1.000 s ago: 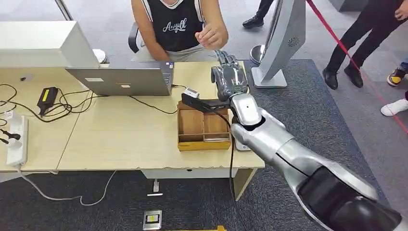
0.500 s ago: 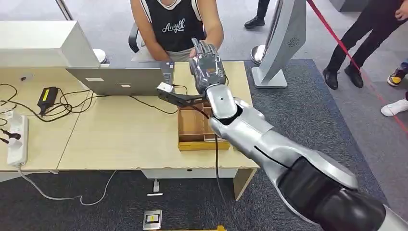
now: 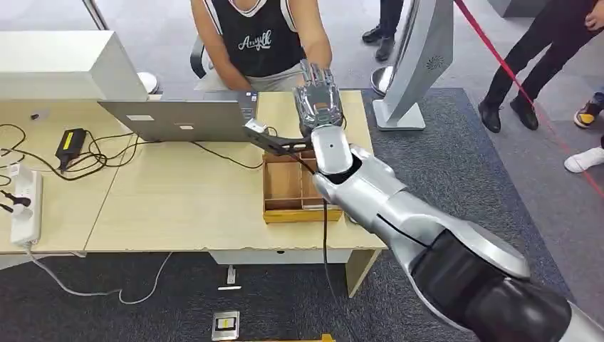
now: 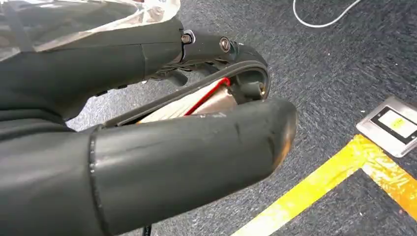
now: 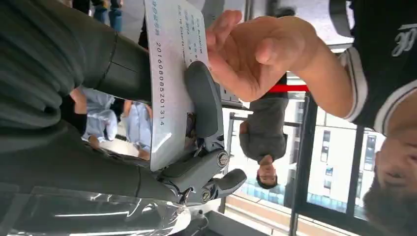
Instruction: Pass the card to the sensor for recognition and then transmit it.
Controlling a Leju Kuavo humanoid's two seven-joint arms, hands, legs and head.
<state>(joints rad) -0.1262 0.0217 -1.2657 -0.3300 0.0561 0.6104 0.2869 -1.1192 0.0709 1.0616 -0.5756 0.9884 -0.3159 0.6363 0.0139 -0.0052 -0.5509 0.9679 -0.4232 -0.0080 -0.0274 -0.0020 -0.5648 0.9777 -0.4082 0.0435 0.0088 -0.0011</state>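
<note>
Now my right robot hand (image 3: 317, 100) is raised past the far edge of the table (image 3: 178, 206), toward the seated person (image 3: 258, 35). From the right wrist camera I can see it grasping the card (image 5: 169, 73), pinned between the thumb and the fingers (image 5: 201, 103), with the printed face showing. The person's hand (image 5: 255, 51) is right at the card's free end, fingertips touching or just about touching it; I can't tell whether they have a grip yet.

The left robot hand (image 4: 147, 162) hangs down by the carpeted floor, and whether it is released or clenched I cannot tell from that view.

On the table, just under my forearm, sits the wooden tray (image 3: 292, 192), with the laptop (image 3: 178, 117) beside it.

I judge the sensor step is behind us and we are in the handover. What's left is the person taking hold and my fingers letting go.
</note>
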